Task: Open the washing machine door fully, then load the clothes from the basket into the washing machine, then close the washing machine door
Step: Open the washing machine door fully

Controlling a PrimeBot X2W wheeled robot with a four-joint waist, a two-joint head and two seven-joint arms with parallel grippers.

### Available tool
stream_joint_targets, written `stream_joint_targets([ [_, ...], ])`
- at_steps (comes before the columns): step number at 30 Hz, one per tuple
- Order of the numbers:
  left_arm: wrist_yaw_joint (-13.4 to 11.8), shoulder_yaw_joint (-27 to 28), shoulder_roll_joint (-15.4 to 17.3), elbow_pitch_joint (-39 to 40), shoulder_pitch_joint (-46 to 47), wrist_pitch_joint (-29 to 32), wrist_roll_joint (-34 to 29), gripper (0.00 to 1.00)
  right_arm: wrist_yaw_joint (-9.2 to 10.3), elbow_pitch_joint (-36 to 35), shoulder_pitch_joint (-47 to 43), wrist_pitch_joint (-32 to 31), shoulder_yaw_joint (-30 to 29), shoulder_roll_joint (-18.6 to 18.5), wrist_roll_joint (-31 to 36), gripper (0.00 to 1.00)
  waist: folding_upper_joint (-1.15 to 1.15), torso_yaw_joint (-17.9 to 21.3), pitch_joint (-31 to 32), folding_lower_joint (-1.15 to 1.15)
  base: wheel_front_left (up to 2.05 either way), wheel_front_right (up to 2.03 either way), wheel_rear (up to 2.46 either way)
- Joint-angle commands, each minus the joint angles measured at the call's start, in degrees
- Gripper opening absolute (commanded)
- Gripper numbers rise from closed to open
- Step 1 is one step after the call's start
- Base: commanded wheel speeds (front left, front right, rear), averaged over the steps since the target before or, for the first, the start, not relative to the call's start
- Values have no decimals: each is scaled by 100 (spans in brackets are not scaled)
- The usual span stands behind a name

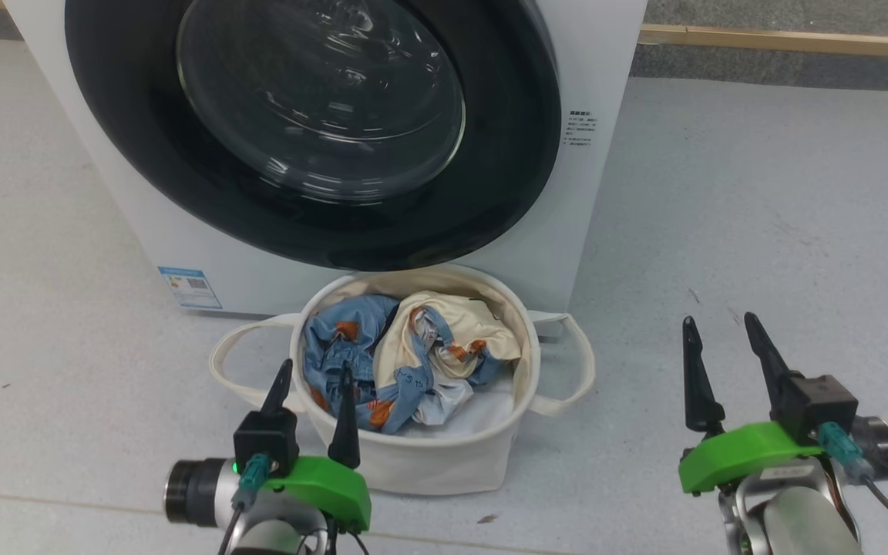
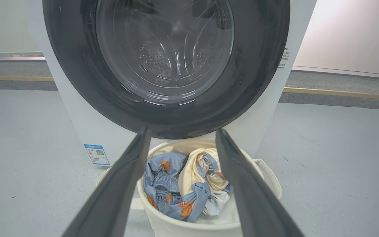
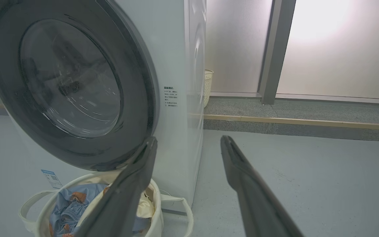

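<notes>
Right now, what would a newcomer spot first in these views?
The washing machine door, a wide glossy black ring around bulging glass, looms at the top centre of the head view. Right below it sits the cream basket with blue and cream clothes bunched inside. Low in that view, the left gripper before the basket and the right gripper off to the side stand open.

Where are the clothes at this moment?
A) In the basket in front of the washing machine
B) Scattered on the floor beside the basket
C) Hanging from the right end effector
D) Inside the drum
A: the blue and cream clothes lie bunched inside the cream canvas basket, which stands right before the washing machine, below its door, which looks shut.
</notes>
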State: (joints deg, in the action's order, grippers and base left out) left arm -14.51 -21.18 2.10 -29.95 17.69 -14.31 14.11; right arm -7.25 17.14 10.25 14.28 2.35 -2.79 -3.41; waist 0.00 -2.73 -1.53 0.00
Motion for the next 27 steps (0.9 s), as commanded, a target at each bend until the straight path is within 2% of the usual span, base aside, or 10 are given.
stream_joint_targets([
  [1, 26, 210, 78, 197, 178, -69, -68, 100, -24, -213, 240, 72, 107, -9, -46, 100, 0, -1, 0, 0, 32, 32, -63],
  [3, 44, 213, 78, 203, 178, -69, -79, 100, -24, -227, 245, 72, 105, -9, -94, 99, 0, -1, -11, 0, 20, 20, -40],
  [4, 52, 213, 78, 201, 180, -69, -83, 100, -24, -229, 249, 72, 103, -9, -111, 55, 0, -1, -16, 0, 8, 8, -16],
  [5, 60, 214, 78, 198, 183, -69, -86, 100, -24, -228, 253, 72, 101, -9, -122, 24, 0, -2, -19, 0, 0, 0, 0],
  [6, 66, 214, 78, 198, 186, -69, -88, 100, -24, -225, 257, 72, 100, -9, -135, 6, 0, -3, -22, 0, 0, 0, 0],
  [7, 70, 216, 78, 198, 190, -69, -90, 100, -24, -219, 260, 72, 102, -9, -149, 0, 0, -5, -26, 0, 0, 0, 0],
  [17, 110, 236, 78, 195, 211, -69, -132, 100, -24, -98, 364, 72, 101, -9, -714, 0, 0, -5, -93, 0, 0, 0, 0],
  [21, 124, 233, 78, 200, 277, -69, -165, 100, -24, 224, 622, 71, 9, -9, -2063, 0, 0, -11, -259, 0, 0, 0, 0],
  [24, 133, 213, 78, 200, 352, -69, -189, 100, -24, 480, 997, -156, -21, -9, -3535, 0, 0, -8, -449, 0, 0, 0, 0],
  [27, 125, 197, 78, 225, 466, -69, -225, 100, -24, 713, 1507, -344, -227, -9, -4143, 0, 0, -15, -677, 0, 0, 0, 0],
])
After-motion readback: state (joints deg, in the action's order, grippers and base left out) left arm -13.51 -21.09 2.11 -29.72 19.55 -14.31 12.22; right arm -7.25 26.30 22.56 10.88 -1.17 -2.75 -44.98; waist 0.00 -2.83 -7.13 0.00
